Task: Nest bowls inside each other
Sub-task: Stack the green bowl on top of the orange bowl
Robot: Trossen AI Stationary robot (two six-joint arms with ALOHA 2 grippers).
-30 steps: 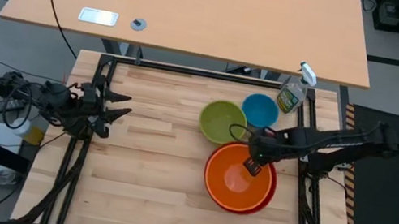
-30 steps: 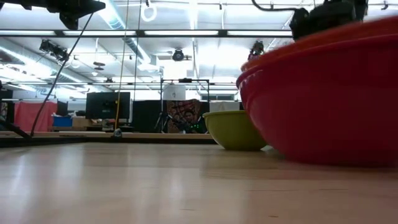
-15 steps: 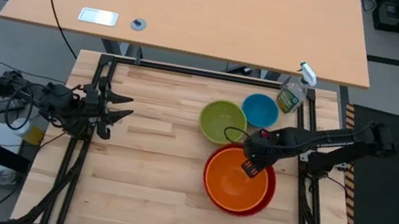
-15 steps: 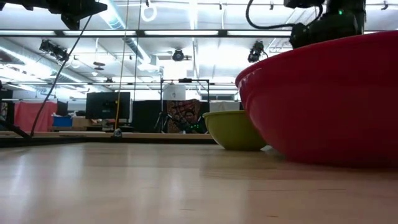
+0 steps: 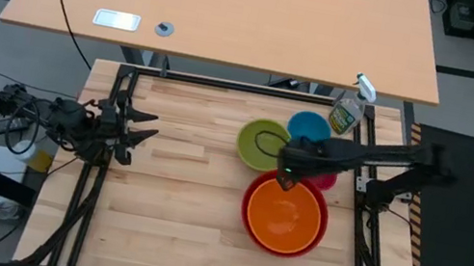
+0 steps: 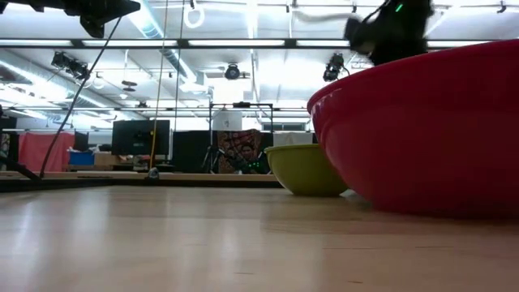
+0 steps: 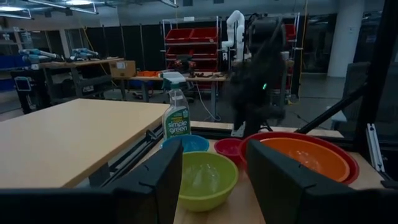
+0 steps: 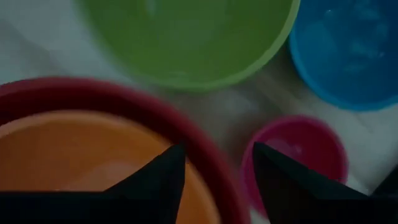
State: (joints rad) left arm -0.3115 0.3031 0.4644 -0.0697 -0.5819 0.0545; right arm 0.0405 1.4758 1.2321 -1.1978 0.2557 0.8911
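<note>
An orange bowl (image 5: 283, 216) sits nested in the large red bowl (image 5: 248, 215) at the table's right. Beyond them stand a lime green bowl (image 5: 260, 144), a blue bowl (image 5: 309, 129) and a small pink bowl (image 8: 298, 149), each on its own base on the table. My right gripper (image 5: 285, 175) hangs open, pointing down, above the red bowl's far rim (image 8: 186, 134); its fingers (image 8: 163, 180) touch nothing. My left gripper (image 5: 138, 125) waits open at the table's left edge, pointing level toward the bowls (image 7: 202, 177).
A clear spray bottle (image 5: 348, 109) stands at the far right corner, behind the blue bowl. Bare wood (image 5: 178, 191) stretches between the left arm and the bowls. A larger tan table (image 5: 238, 16) lies past the far edge.
My right gripper has opened and let go of the orange bowl, which was tilted above the red bowl's rim and has dropped level into the red bowl. The gripper has then risen and gone toward the far edge and slightly left, toward the green bowl.
</note>
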